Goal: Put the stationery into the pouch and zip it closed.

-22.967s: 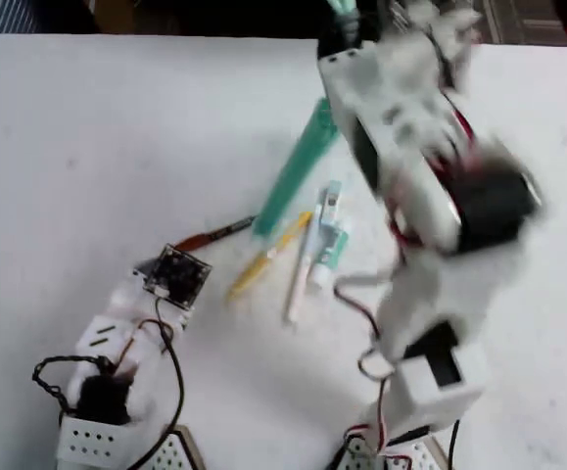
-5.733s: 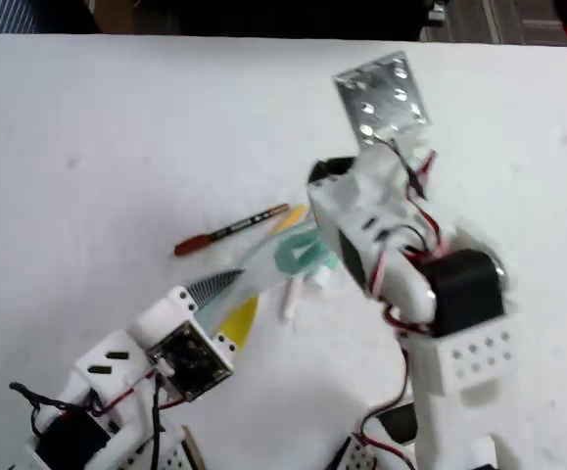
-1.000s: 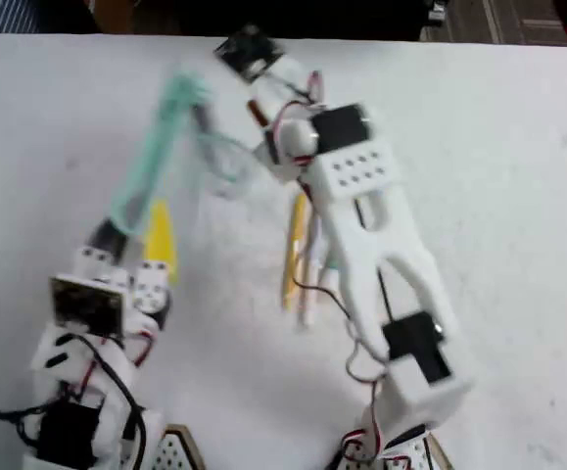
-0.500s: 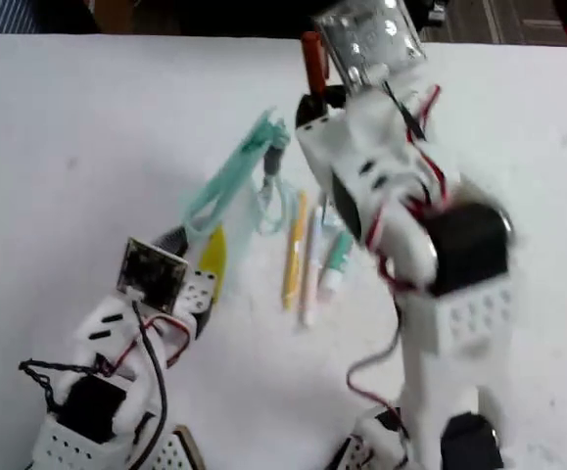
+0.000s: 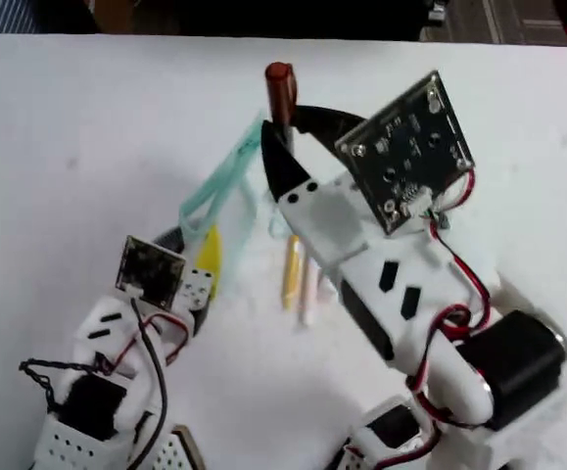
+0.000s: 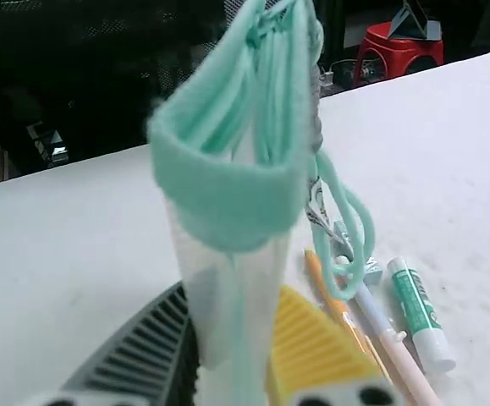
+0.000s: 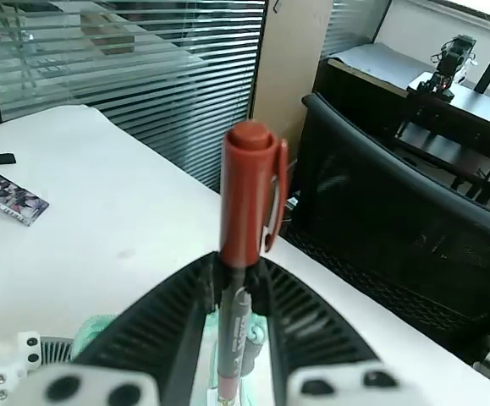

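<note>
Above the worktop (image 5: 87,117), the left hand (image 5: 193,247) pinches the lower end of the pouch (image 5: 226,176) and holds it up at a slant, mouth uppermost. The right hand (image 5: 285,127) is closed on a red marker (image 5: 280,93), gripped upright by its barrel with the cap on top, just beside the pouch mouth. I judge the task to be at an early stage: the marker is not yet inside, and I can make out nothing in the pouch. A yellow pen (image 5: 291,269), a pink pen (image 5: 308,289) and a glue stick (image 6: 418,309) lie together on the worktop near the pouch, all waiting to go in. The zip looks open, so closing it is also left to do.
</note>
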Action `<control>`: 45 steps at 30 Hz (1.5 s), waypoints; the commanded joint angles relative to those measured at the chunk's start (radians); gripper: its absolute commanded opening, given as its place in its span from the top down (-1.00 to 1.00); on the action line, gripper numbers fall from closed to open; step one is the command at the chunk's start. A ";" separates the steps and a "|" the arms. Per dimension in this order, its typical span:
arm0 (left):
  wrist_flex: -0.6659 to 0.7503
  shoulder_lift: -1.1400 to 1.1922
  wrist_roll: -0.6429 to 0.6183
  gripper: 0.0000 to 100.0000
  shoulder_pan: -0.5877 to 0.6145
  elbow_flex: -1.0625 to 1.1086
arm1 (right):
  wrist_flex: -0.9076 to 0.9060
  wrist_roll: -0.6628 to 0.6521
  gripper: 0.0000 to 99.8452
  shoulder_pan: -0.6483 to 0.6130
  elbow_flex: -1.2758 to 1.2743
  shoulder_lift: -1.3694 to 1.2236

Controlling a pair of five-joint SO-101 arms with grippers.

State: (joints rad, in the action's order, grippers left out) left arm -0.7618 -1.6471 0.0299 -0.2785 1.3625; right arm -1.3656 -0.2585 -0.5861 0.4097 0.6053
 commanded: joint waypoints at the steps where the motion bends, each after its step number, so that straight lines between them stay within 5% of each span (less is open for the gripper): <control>1: 0.034 0.004 -0.006 0.95 0.045 -0.009 | 0.056 0.011 0.97 -0.008 -0.046 0.010; 21: 0.026 0.004 -0.012 0.95 0.039 -0.008 | 0.305 0.104 0.97 -0.122 -0.305 0.140; 34: 0.029 0.004 -0.011 0.95 0.039 0.006 | 0.656 0.106 0.97 -0.125 -0.697 0.380; 45: 0.031 0.004 -0.008 0.95 0.042 0.008 | 0.684 0.106 0.97 -0.165 -0.715 0.380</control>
State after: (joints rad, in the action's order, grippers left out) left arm -0.7618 -1.6471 0.0284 -0.2524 1.3779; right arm -0.7058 -0.1619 -0.7442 -0.3115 0.9782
